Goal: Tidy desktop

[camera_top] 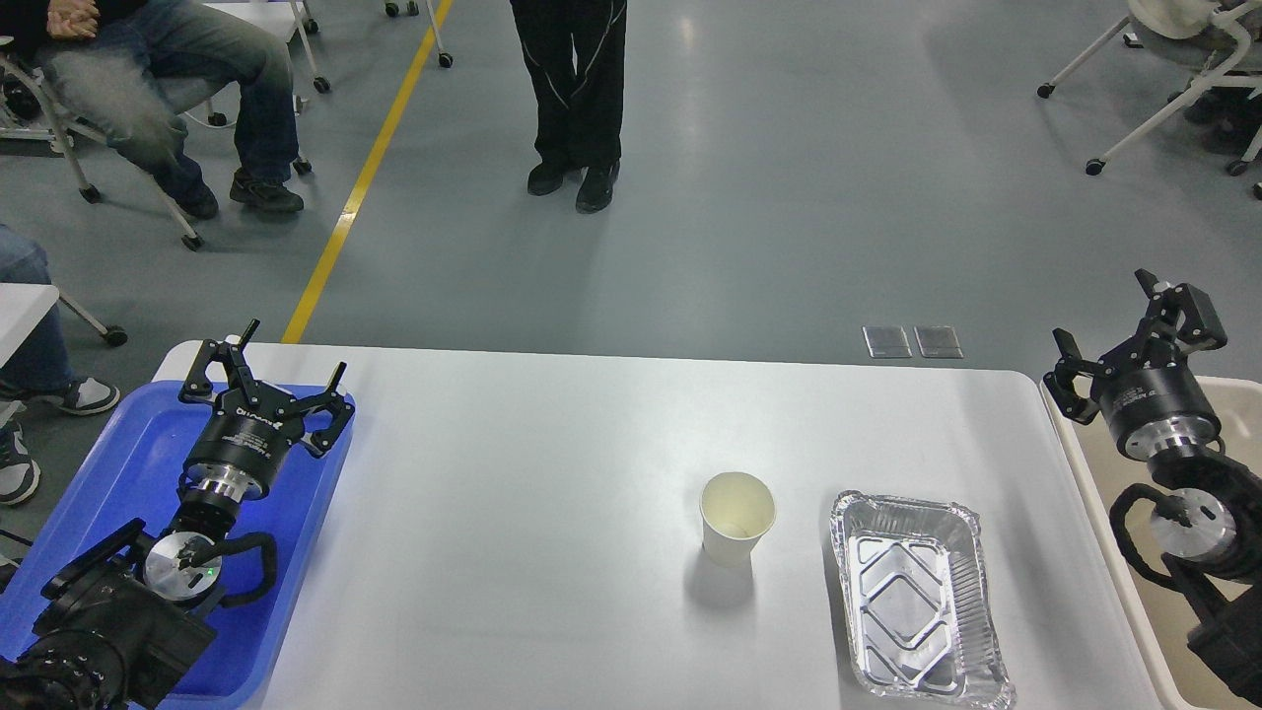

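The white desktop (513, 473) fills the lower half of the head view. A cream paper cup (736, 518) stands upright right of centre. An empty foil container (917, 597) lies to its right, near the front edge. My left gripper (292, 351) is open and empty, held over the blue tray (118, 473) at the table's left end. My right gripper (1104, 311) is open and empty, held over the beige bin (1094, 483) at the table's right end. Both grippers are well apart from the cup and the container.
A seated person (148, 89) and a standing person (577, 99) are on the grey floor beyond the table. A yellow floor line (365, 177) runs back on the left. Wheeled chairs (1173, 89) stand at the far right.
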`<act>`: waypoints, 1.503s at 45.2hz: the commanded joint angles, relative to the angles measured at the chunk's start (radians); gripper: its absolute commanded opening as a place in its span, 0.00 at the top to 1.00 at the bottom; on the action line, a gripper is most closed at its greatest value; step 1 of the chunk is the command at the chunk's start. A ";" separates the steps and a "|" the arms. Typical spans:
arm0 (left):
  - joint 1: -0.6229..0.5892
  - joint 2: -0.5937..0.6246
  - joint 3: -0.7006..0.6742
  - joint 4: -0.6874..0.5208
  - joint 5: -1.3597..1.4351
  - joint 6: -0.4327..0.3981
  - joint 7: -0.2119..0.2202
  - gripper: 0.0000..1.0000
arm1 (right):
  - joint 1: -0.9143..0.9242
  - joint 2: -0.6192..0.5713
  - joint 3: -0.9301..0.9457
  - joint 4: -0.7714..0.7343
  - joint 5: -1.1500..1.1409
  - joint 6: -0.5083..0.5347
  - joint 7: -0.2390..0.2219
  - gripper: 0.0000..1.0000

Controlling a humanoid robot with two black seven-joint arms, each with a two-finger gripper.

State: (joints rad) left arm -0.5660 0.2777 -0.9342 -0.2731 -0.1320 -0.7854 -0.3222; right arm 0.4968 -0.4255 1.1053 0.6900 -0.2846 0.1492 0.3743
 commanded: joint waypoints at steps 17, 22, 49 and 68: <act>0.000 0.000 0.000 0.000 0.000 0.000 0.000 0.00 | 0.164 -0.159 -0.445 0.005 -0.001 -0.008 -0.009 0.00; 0.000 0.000 0.000 -0.001 0.000 0.000 0.000 0.00 | 0.287 -0.213 -0.691 0.006 0.001 -0.013 -0.009 0.01; 0.000 0.000 0.000 0.000 0.000 0.000 0.000 0.00 | 0.880 -0.401 -1.467 0.217 -0.244 0.004 -0.009 0.01; 0.000 0.000 0.000 0.000 0.000 0.000 0.000 0.00 | 1.226 -0.308 -1.814 0.410 -0.533 0.024 -0.008 0.01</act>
State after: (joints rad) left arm -0.5660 0.2777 -0.9342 -0.2731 -0.1319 -0.7854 -0.3221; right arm 1.5395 -0.8008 -0.5093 1.0027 -0.6583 0.1578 0.3664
